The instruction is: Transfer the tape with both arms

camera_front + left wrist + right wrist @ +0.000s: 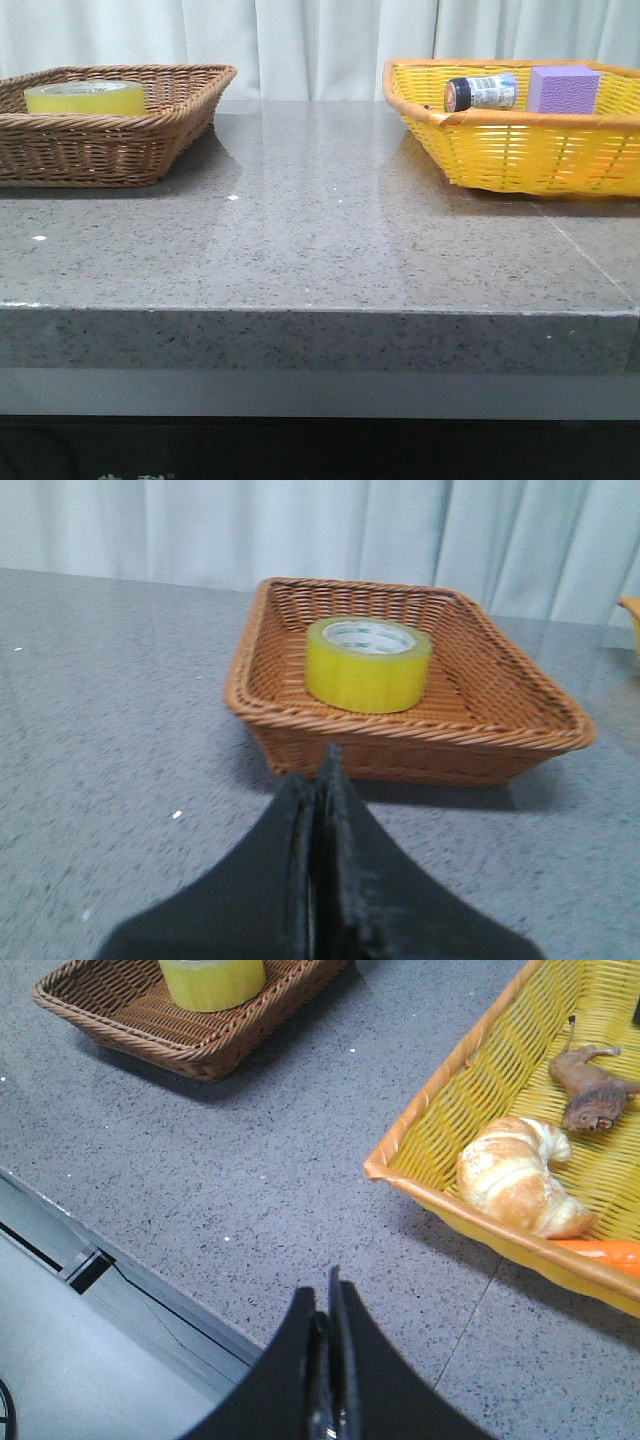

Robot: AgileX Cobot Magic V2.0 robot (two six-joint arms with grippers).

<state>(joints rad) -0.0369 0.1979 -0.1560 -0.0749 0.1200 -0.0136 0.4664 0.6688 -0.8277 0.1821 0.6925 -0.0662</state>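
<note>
Both grippers, left (322, 780) and right (330, 1305), have their fingers pressed together and hold nothing. Neither arm appears in the front view. Tape (85, 97) lies flat in the brown wicker basket (120, 150) at 10 o'clock on the table (320, 230); the yellow basket (520, 150) sits at 2 o'clock. Judged status: transfer not started; pickup, handover and placement all remain.

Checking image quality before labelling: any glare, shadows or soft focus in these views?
Front view: pale streaks of glare on the polished table; the brown basket casts a shadow. Left wrist view: the shut left tool is blurred, the tape fairly sharp. Right wrist view: the right tool is soft-edged.
</note>
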